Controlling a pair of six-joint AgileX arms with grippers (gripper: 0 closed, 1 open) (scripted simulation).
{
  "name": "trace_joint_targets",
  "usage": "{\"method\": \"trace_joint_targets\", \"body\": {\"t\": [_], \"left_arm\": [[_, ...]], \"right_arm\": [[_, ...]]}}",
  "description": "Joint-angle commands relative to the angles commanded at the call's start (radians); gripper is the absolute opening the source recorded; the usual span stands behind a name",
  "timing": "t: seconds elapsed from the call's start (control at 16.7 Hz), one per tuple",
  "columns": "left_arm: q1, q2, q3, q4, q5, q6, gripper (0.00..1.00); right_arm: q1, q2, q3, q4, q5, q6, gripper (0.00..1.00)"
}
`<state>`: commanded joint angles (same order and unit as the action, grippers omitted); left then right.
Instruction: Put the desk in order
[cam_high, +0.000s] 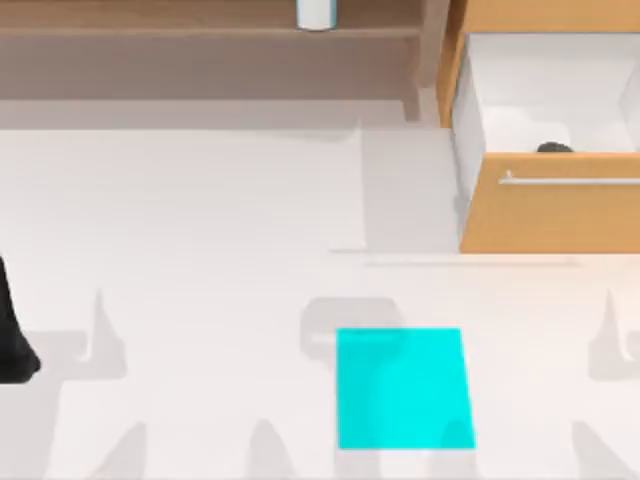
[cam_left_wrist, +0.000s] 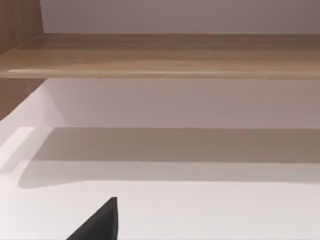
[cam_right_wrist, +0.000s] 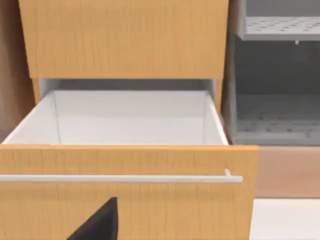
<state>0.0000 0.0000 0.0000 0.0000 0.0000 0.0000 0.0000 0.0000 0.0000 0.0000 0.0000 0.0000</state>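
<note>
The desk (cam_high: 200, 220) is a wide white tabletop with a brown wooden shelf (cam_high: 200, 50) along the back. At the back right is a light-wood drawer unit (cam_high: 550, 215). Its drawer (cam_right_wrist: 130, 120) is pulled out, with a white inside and a thin silver bar handle (cam_right_wrist: 120, 178). A small dark thing (cam_high: 555, 148) lies just behind the drawer's front panel. My left gripper (cam_high: 12, 335) is parked at the left edge of the desk and faces the shelf (cam_left_wrist: 160, 55). My right gripper (cam_right_wrist: 100, 222) is parked at the right edge of the desk and faces the drawer.
A cyan square mat (cam_high: 403, 388) lies on the front middle of the desk. A white cylinder (cam_high: 315, 12) stands on the shelf at the back. A grey perforated rack (cam_right_wrist: 277, 75) sits beside the drawer unit.
</note>
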Motion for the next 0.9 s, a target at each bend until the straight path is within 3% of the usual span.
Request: {"method": "trace_joint_targets", "body": {"t": [0.42, 0.9], "left_arm": [[0.0, 0.0, 0.0, 0.0, 0.0, 0.0, 1.0], [0.0, 0.0, 0.0, 0.0, 0.0, 0.0, 1.0]], "right_arm": [[0.01, 0.152, 0.153, -0.09, 0.004, 0.008, 1.0], [0.053, 0.905, 0.838, -0.466, 0.004, 0.057, 1.0]]}}
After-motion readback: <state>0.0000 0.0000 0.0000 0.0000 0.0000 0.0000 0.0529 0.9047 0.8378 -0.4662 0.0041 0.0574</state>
